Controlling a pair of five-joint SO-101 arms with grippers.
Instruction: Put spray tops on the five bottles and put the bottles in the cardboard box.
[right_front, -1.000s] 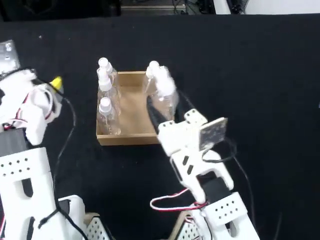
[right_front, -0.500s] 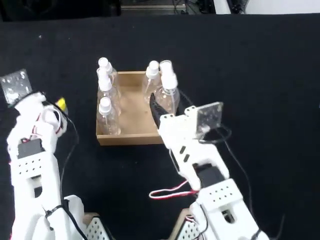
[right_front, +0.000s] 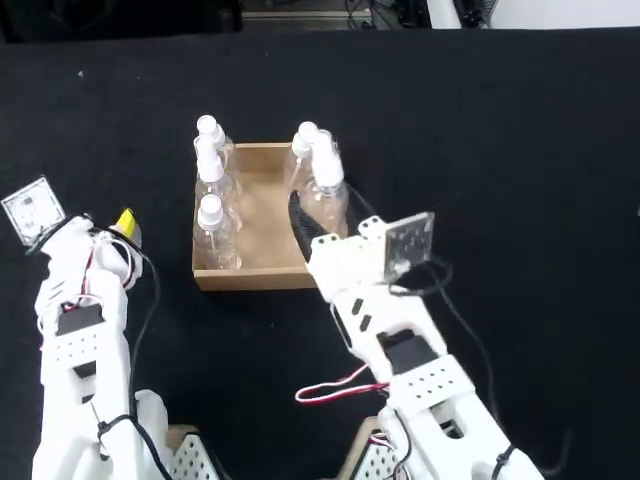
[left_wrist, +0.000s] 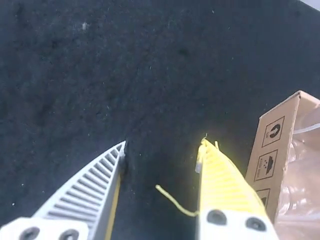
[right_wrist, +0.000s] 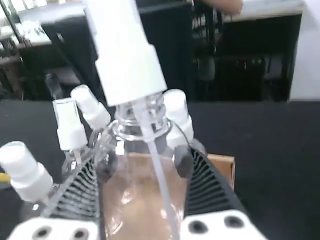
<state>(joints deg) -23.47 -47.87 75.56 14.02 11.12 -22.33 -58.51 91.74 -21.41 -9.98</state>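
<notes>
The cardboard box (right_front: 262, 225) holds three clear bottles with white spray tops along its left wall (right_front: 212, 228) and one at its far right corner (right_front: 304, 146). A fifth bottle (right_front: 326, 190) with a spray top (right_wrist: 125, 50) stands upright at the box's right side, and my right gripper (right_front: 318, 224) is shut on its body (right_wrist: 142, 175), just below the neck. I cannot tell whether it rests on the box floor. My left gripper (left_wrist: 162, 147) hangs open over bare cloth left of the box (left_wrist: 280, 150), nothing between its fingers (left_wrist: 220, 185).
Black cloth covers the whole table (right_front: 500, 150), with open room to the right of the box and behind it. A red and white cable (right_front: 330, 385) loops by the right arm's base near the front edge.
The left arm has drawn back toward the front edge, its gripper now lower and nearer the box's front-left corner. The right gripper shifted the held bottle slightly left.
</notes>
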